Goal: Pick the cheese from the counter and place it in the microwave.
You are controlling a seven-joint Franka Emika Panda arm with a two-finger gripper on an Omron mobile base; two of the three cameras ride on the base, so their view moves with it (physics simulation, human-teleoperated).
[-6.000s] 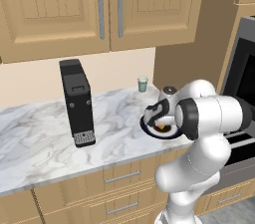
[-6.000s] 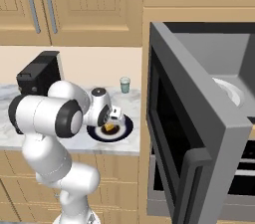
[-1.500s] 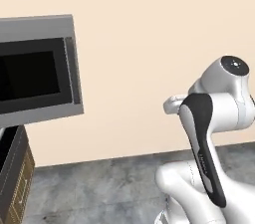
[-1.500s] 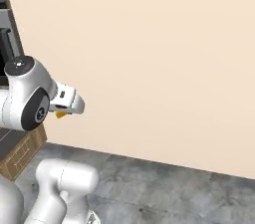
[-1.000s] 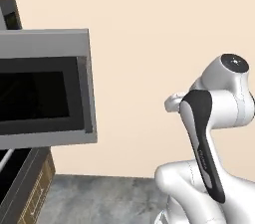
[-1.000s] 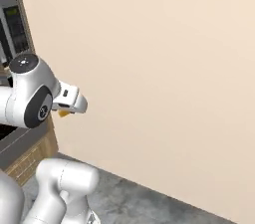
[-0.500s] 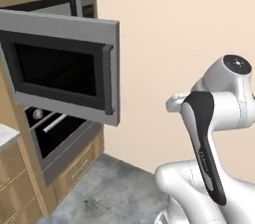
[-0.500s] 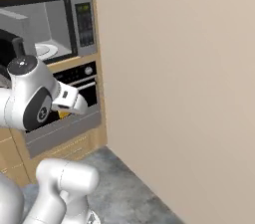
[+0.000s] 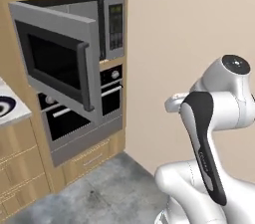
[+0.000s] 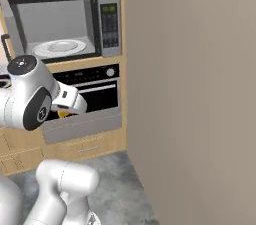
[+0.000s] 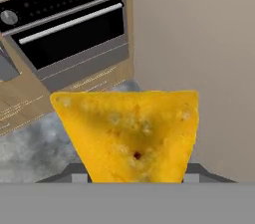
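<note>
Cheese (image 11: 132, 133): yellow-orange wedge w/ pale pits, point down, clamped in gripper (image 10: 64, 114).

Cheese (image 11: 130, 136) — yellow-orange wedge, point down; microwave (image 10: 62, 25) open — white turntable inside.

I'm seeing a plain beige wall (image 9: 199, 24) on the right and grey mottled floor (image 9: 94, 193) below. Light wooden cabinets (image 10: 85, 151) frame a black-fronted oven (image 11: 69, 29).
</note>
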